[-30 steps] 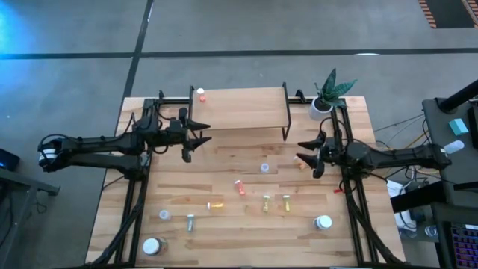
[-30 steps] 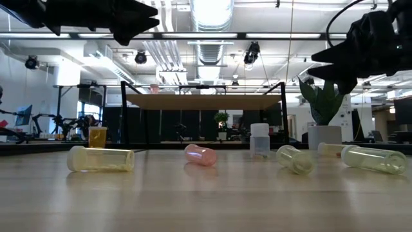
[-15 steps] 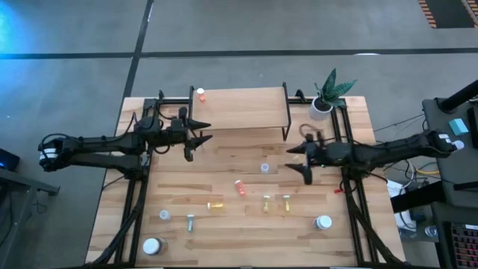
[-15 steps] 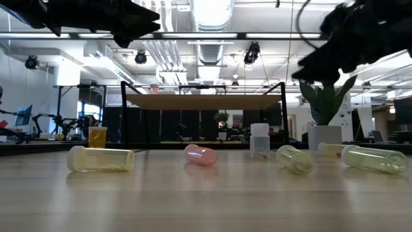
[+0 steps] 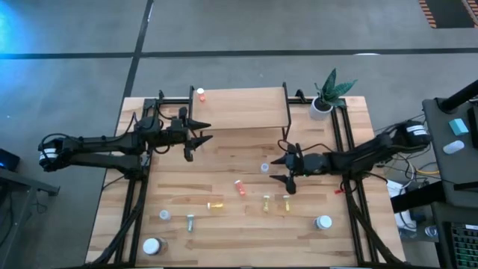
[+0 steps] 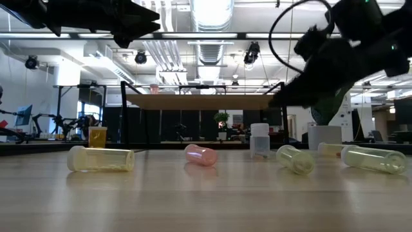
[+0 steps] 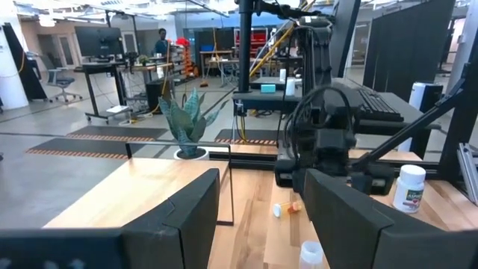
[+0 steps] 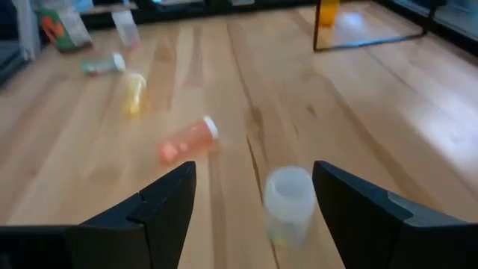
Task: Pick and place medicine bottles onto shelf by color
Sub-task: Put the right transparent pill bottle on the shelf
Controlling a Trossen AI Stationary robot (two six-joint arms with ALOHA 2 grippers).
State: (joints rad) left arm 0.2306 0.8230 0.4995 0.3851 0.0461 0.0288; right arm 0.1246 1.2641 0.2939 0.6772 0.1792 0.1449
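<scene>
Mid-frame, the right gripper (image 5: 282, 169) hangs spread beside the clear bottle (image 5: 264, 167); the left gripper (image 5: 200, 133), spread, waits by the shelf (image 5: 243, 107).

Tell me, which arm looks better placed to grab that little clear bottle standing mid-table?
The right. Its open gripper sits just beside the clear bottle, fingers either side in the wrist view; the left gripper hangs open by the shelf.

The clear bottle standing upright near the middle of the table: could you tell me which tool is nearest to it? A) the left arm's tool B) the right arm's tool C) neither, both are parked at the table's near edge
B: in the high view the right tool sits open just beside the clear bottle, and the right wrist view shows that bottle between its fingers' tips, untouched.
</scene>
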